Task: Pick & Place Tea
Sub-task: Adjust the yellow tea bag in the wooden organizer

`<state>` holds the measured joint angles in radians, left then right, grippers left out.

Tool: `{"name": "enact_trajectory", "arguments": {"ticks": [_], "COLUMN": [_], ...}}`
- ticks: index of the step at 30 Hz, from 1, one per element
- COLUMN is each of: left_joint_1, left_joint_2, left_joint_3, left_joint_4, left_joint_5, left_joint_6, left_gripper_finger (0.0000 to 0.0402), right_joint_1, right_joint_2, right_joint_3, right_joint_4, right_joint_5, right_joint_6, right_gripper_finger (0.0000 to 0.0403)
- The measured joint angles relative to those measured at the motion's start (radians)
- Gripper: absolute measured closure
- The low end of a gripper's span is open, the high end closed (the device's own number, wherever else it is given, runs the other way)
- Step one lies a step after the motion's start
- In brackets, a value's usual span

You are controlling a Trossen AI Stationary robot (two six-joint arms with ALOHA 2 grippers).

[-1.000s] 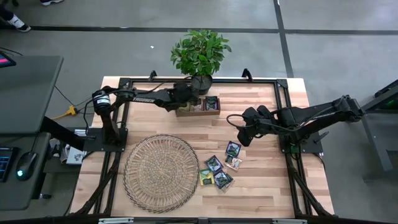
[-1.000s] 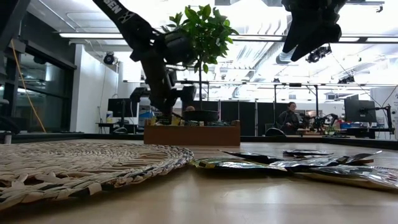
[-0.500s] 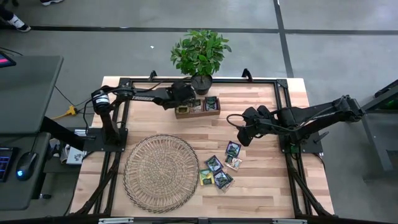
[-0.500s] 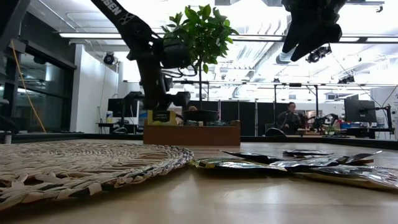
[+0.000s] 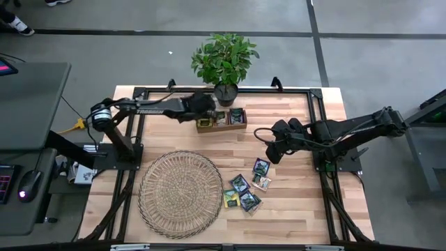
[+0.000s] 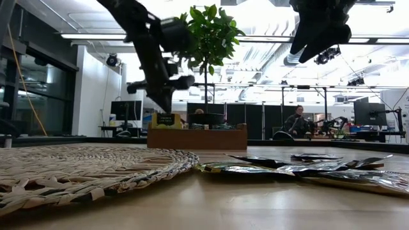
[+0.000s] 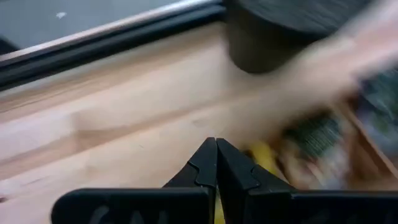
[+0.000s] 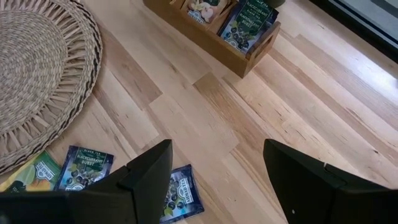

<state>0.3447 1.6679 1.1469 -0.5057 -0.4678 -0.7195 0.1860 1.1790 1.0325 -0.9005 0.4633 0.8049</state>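
Left tool (image 7: 216, 163): fingers pressed together, above the wooden tray (image 5: 221, 120)
Right tool (image 8: 217, 171): wide, empty
Next: fetch another sachet (image 5: 260, 166) from bench (image 5: 293, 209)

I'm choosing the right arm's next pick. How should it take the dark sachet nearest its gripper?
The right gripper hovers open well above and slightly beside that dark sachet, which lies flat on the table. Likely best: come straight down and pinch across its free edge facing the tray, away from the pale sachet.

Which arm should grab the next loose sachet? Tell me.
Probably the right: its open end effector hovers well above and slightly beside the loose sachets, while the left end effector, fingers together, is over the wooden tray.
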Motion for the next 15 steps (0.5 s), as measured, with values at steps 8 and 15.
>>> {"name": "enact_trajectory", "arguments": {"ticks": [8,15], "left_joint_1": [-0.171,-0.283], "left_joint_2": [-0.114,-0.091], "left_joint_3": [0.001,0.001], "left_joint_4": [-0.108,-0.137], "left_joint_5": [-0.057,-0.033], "left_joint_6": [-0.025,-0.149], "left_gripper_finger": [0.0402,0.0401], "right_joint_1": [-0.002,-0.005], "right_joint_2": [0.0,0.0], "right_joint_3": [0.0,0.0], "right_joint_4": [0.0,0.0], "right_joint_5": [0.01,0.014], "right_joint_6": [-0.021,-0.019], "right_gripper_finger": [0.0155,0.0155]}}
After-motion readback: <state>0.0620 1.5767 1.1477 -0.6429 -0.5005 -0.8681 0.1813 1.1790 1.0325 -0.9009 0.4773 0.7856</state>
